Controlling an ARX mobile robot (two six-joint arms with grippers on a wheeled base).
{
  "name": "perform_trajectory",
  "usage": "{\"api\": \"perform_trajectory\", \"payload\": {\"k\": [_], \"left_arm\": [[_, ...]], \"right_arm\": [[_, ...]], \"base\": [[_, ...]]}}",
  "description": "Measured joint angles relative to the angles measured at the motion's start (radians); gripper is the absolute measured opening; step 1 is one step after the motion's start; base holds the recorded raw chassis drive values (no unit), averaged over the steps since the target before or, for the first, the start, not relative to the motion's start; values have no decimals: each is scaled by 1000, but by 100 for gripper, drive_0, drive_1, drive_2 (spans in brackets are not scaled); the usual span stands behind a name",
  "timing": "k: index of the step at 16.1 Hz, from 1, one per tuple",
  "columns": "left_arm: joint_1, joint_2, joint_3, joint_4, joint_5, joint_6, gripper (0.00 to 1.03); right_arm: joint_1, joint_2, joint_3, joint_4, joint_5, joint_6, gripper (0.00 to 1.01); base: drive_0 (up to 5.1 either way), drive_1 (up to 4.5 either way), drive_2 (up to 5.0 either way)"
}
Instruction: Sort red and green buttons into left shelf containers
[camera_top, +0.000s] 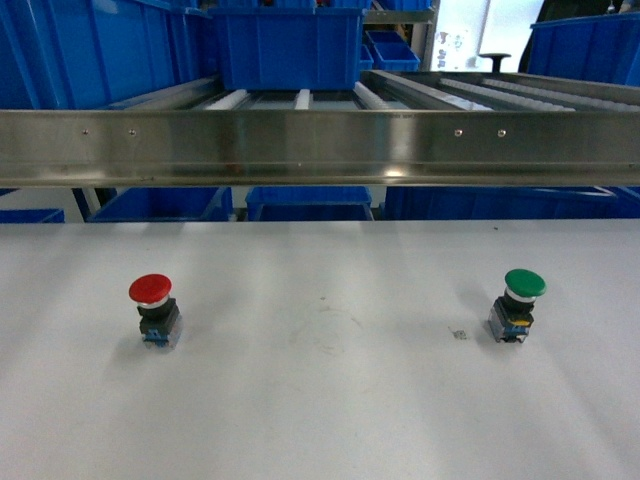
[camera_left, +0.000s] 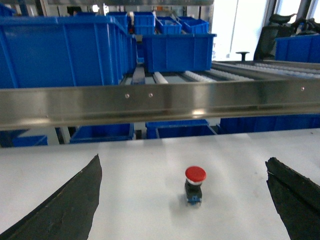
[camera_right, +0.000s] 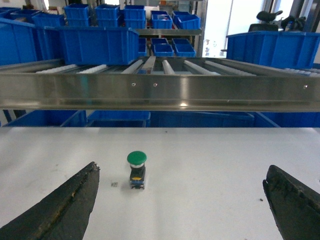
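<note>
Red button (camera_top: 152, 308) upright on white counter (camera_top: 320, 400), left side; green button (camera_top: 519, 304) upright at right, well apart. Left fingers (camera_left: 60, 210) spread wide, empty (red button ahead between them). Right fingers (camera_right: 60, 207) spread, green button ahead. Blue bins (camera_left: 60, 50) on shelf behind rail

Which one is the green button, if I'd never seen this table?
Start at the long steel rail across the shelf front, then drop to the white table below. Two buttons stand there, far apart; the green button is the right one, while the red button is on the left.

Red button (camera_top: 150, 290), green button (camera_top: 524, 283), blue bins (camera_top: 288, 45)
</note>
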Motion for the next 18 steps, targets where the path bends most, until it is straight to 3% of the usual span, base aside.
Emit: {"api": "perform_trajectory", "payload": {"k": [2,4,6,8,11,14,15,18], "left_arm": [[116,144,0,164,117,-13,98],[198,381,10,409,209,-18,98],[204,627,85,593,264,-17,98],[170,815,231,591,311,-25,98],[76,993,400,430,357,-39,98],[-74,1184,609,306,338,38,98],[-111,1250,666,290,306,69,98],[-153,1379,740,236,236,90,98]], "right_arm": [[-13,116,0,123,-18,-1,98],[-11,302,3,300,-27,-3,98],[5,517,54,453,-34,-4,98],[24,705,155,549,-50,-8,98],[47,953,311,532,-58,-19,98],[75,1196,483,477,-84,-26,98],[89,1257,520,478,-85,-27,98],[127,1390,613,447,-88,-57,98]], "base": [[0,0,0],[0,0,0],[0,0,0],[0,0,0],[0,0,0],[0,0,0],[0,0,0],[0,0,0]]}}
